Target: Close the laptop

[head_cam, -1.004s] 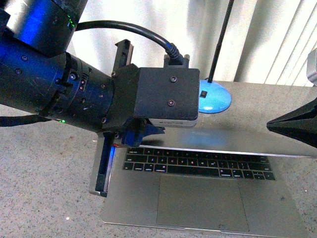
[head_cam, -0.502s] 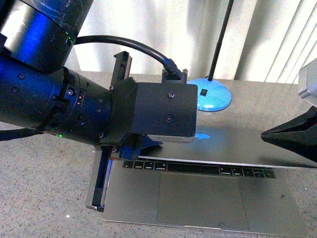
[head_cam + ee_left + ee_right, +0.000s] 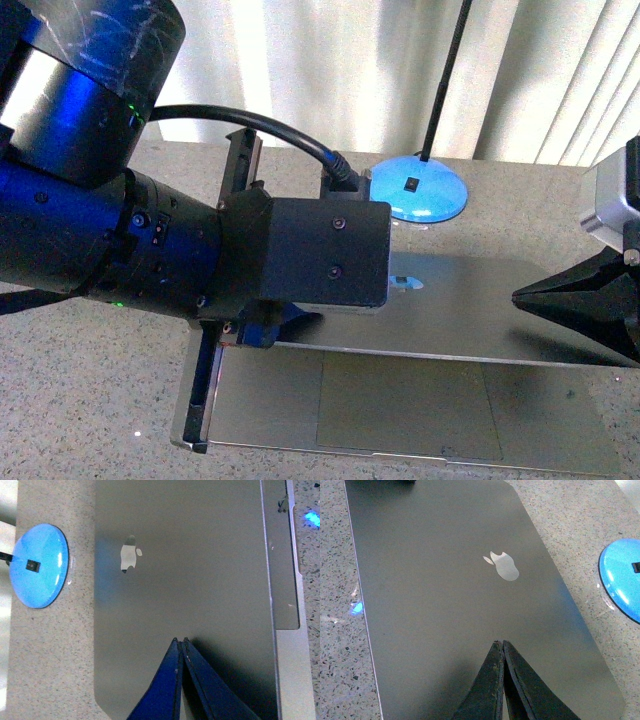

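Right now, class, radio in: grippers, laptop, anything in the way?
Left gripper, right gripper shut, tips on lid. Laptop nearly closed, trackpad showing. Blue lamp base behind, clear.

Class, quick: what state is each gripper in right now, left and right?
Left gripper: shut, holding nothing, tips on the laptop lid.
Right gripper: shut, holding nothing, tips on the same lid.
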### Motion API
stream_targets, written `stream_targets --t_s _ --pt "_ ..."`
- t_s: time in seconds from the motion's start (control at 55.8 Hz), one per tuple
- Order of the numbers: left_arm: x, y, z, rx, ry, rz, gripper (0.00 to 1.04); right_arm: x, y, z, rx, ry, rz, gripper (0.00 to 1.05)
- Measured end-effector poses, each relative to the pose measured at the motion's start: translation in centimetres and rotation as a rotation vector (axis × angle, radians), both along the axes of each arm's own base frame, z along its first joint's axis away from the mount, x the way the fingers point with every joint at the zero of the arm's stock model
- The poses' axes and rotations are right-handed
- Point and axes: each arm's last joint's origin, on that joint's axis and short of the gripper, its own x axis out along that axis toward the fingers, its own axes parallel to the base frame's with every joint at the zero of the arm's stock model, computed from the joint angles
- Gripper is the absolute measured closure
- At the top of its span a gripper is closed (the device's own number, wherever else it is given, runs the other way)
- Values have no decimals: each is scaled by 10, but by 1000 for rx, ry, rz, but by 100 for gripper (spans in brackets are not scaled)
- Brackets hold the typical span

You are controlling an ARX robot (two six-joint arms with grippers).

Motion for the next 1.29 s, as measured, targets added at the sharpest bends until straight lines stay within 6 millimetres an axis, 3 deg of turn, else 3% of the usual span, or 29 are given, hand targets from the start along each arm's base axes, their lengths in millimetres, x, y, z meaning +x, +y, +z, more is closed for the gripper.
stream_targets --t_s 0.377,0.807,1.094,1.291 --pt "-6 -3 -32 -5 52 3 101 -6 6 -23 29 40 -7 102" --pt "-10 -2 -51 7 91 4 101 -15 11 -50 48 105 -10 102" --pt "-12 -1 -53 12 99 7 101 -14 10 -46 53 105 -18 102" --pt "-9 0 -37 -22 60 27 101 -9 5 -28 64 42 -46 102"
